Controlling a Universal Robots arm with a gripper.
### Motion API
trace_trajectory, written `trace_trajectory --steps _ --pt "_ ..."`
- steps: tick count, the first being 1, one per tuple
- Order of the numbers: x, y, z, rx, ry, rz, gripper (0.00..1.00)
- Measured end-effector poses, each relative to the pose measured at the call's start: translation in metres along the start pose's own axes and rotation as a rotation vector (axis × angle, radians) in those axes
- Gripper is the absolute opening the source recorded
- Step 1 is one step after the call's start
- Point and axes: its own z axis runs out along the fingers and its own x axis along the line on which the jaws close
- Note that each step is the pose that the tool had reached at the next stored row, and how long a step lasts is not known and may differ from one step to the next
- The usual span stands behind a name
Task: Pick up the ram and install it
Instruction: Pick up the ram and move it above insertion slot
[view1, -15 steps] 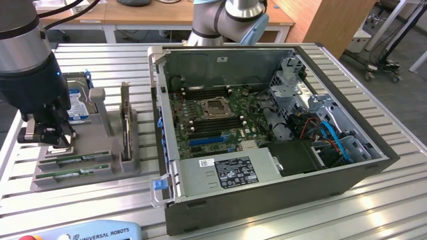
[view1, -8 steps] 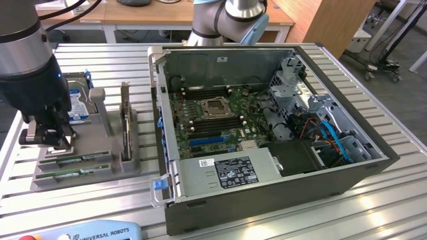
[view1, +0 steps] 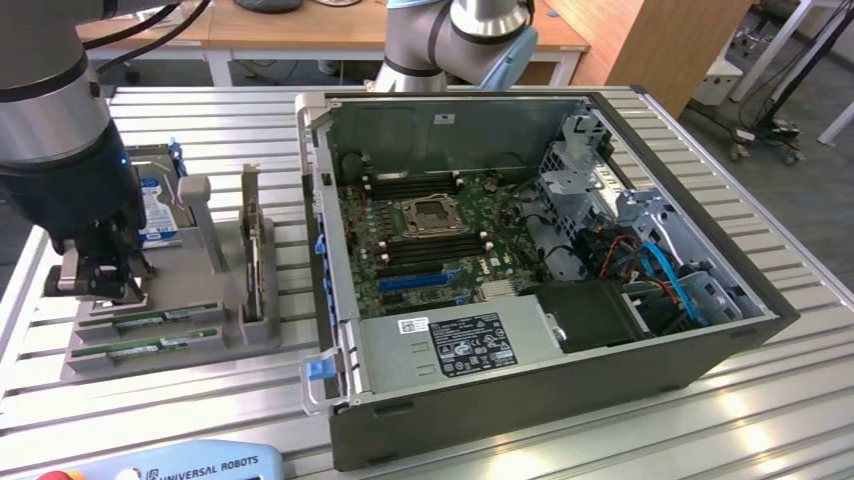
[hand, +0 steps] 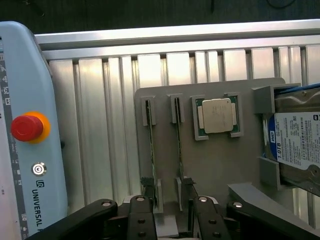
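Two ram sticks stand on edge in slots of a grey holder (hand: 215, 165): one ram stick (hand: 151, 150) and a second ram stick (hand: 179, 145) beside it. In the exterior view they lie at the holder's front, ram stick (view1: 150, 319) and ram stick (view1: 134, 347). My gripper (hand: 170, 220) hangs open just above the sticks' near ends, holding nothing; one finger (hand: 139, 217) is close to the first stick. In the exterior view the gripper (view1: 94, 278) is over the holder's left part. The open computer case (view1: 694, 300) shows the motherboard (view1: 427, 230) with dark memory slots beside the CPU socket (view1: 430, 213).
A CPU (hand: 218, 116) sits in the holder's square pocket. A blue-labelled hard drive (hand: 297, 145) and an upright expansion card (view1: 250, 250) also stand in the holder. A teach pendant (hand: 27, 150) with a red stop button lies on the slatted aluminium table (view1: 747, 410).
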Motion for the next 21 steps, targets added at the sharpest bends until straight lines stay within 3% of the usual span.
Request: trace_trajectory --steps 10,21 --pt "0.0047 -0.0004 0.0001 0.0 0.0 0.0 0.36" --pt "0.0058 -0.0009 0.0096 -0.0001 0.0001 0.0 0.36"
